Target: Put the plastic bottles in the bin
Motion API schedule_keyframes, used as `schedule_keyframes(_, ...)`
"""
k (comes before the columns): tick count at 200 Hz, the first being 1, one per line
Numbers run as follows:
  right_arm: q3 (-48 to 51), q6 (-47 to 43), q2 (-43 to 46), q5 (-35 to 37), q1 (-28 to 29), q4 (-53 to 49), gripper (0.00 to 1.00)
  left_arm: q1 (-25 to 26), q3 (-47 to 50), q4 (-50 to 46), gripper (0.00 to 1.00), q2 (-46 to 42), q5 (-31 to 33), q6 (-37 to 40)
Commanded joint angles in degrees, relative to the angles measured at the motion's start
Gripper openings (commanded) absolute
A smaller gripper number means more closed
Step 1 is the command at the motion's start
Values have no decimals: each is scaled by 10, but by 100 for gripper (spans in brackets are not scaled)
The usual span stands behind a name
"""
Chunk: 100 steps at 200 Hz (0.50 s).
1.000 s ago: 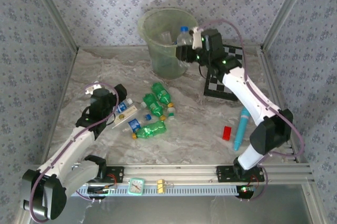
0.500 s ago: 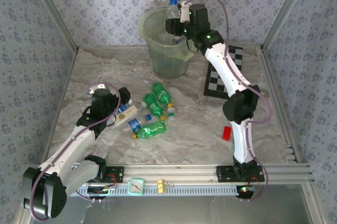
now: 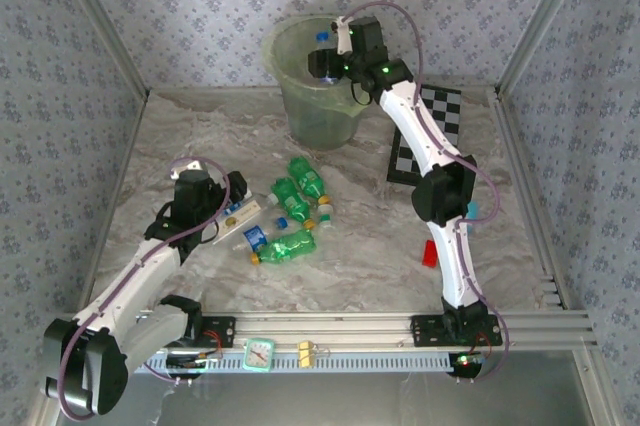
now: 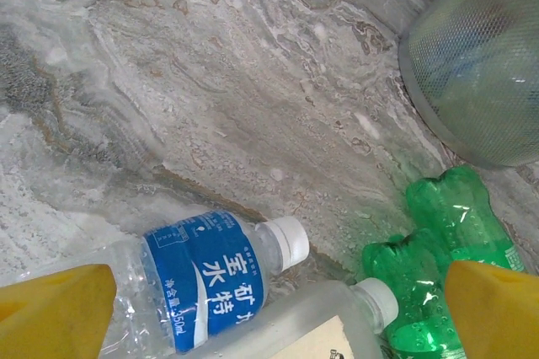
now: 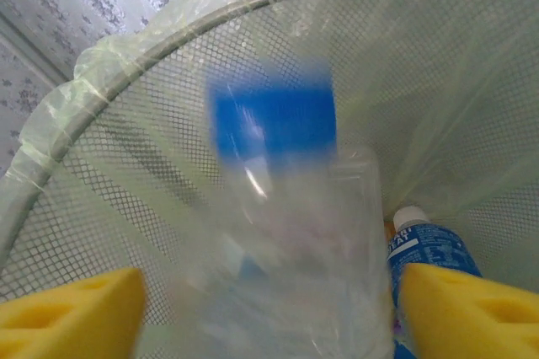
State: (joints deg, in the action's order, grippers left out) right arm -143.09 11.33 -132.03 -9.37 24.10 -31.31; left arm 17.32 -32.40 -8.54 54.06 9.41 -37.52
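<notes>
The bin (image 3: 285, 46), a pale green lined bucket, stands at the back of the table. My right gripper (image 3: 326, 64) hangs over its mouth, open. Between its yellow pads (image 5: 76, 313) a clear blue-capped bottle (image 5: 286, 233) is motion-blurred, apart from both, inside the mesh wall (image 5: 126, 148). Another blue-labelled bottle (image 5: 429, 249) lies at the bottom. My left gripper (image 3: 232, 194) is open, low over two clear bottles (image 4: 202, 270) (image 4: 312, 321). Green bottles (image 4: 446, 233) lie beside them. In the top view several bottles (image 3: 290, 216) cluster mid-table.
A chequered board (image 3: 430, 136) lies right of the bin. A red block (image 3: 430, 252) and a cyan stick (image 3: 470, 210) sit by the right arm. A small clock (image 3: 259, 353) rests on the front rail. Patterned walls enclose the table.
My right arm carried the clear bottle from beside the bin to over its mouth, then its jaws opened and the bottle is dropping. My left arm has barely shifted.
</notes>
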Motion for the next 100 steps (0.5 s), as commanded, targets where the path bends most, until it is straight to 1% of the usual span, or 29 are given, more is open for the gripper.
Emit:
schedule_keyframes(1, -27, -8, 12, 10, -2, -12, 99, -5, -13, -18, 100, -2, 1, 13)
schedule_keyframes(59, -13, -20, 85, 2, -1, -20, 100, -17, -14, -64, 100, -15, 10, 21)
schedule_keyframes(80, 27, -15, 127, -10, 0, -18, 100, -27, -13, -90, 100, -27, 10, 26)
schedule_keyframes(100, 97, -7, 181, -23, 0, 1, 100, -39, -10, -112, 100, -40, -1, 34)
